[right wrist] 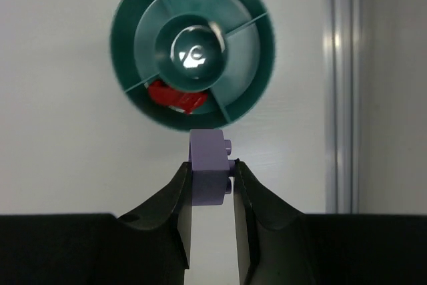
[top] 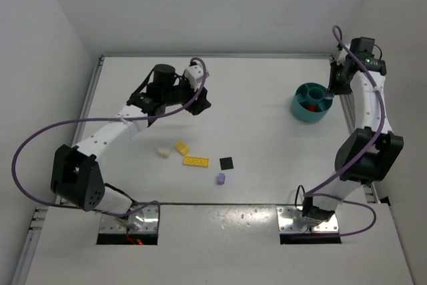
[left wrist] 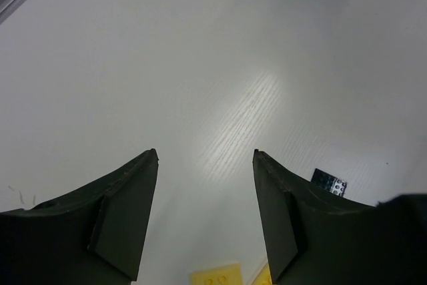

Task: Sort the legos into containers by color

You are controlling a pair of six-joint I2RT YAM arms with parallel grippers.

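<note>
Because the right claw holds the small lavender plastic brick at the near rim of the round teal divided bowl, beside the compartment with a red brick, a release here could, I think, mix the colours or bounce it onto the white table. The brick is pinched narrowly, its studs pointing sideways. The left claw is wide open and empty above the table.

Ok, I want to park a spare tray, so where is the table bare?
Bare: the wide stretch between the left tool and the teal bowl, and from the black plate to the right arm. Crowded around the yellow plate, yellow brick, cream brick and loose lavender brick.
</note>
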